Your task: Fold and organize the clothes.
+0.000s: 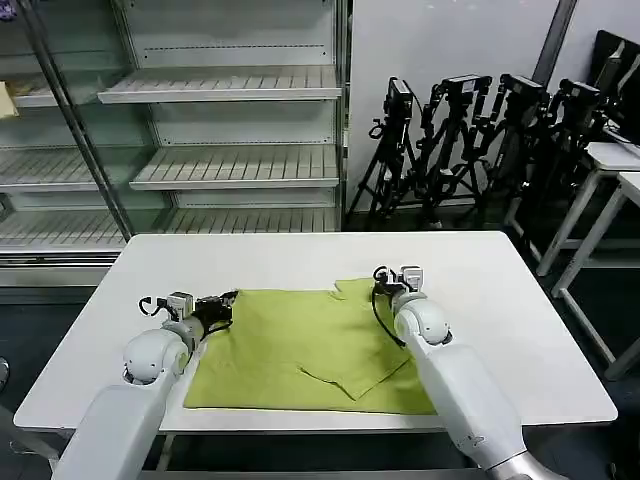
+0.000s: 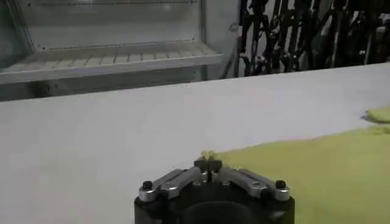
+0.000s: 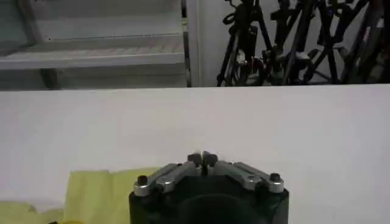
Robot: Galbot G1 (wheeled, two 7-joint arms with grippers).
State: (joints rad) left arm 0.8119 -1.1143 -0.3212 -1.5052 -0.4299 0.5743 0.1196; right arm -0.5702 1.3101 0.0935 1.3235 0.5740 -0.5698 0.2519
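The shirt (image 1: 300, 350) lies flat on the near half of the white desk (image 1: 300, 262), already partly folded into a rough rectangle, with a flap lapped over its right part and a small piece poking out at the far edge.

At the shirt's far left corner sits the left gripper (image 1: 228, 303), low on the desk. In its wrist view the left gripper (image 2: 208, 163) is clenched, and a bit of green cloth shows right at the tips, so it looks to be pinching that corner, probably to lift it for the next fold.

At the far right edge sits the right gripper (image 1: 385, 276), its tips also pressed together. The right wrist view has the right gripper (image 3: 203, 160) over bare desk, with the shirt (image 3: 100, 195) beside and behind it; I cannot tell whether any cloth is caught between the tips.

The two grippers at matching far corners suggest a two-handed fold toward the near side.

The arms cover parts of the shirt's left and right edges. The neck and label are hard to make out.
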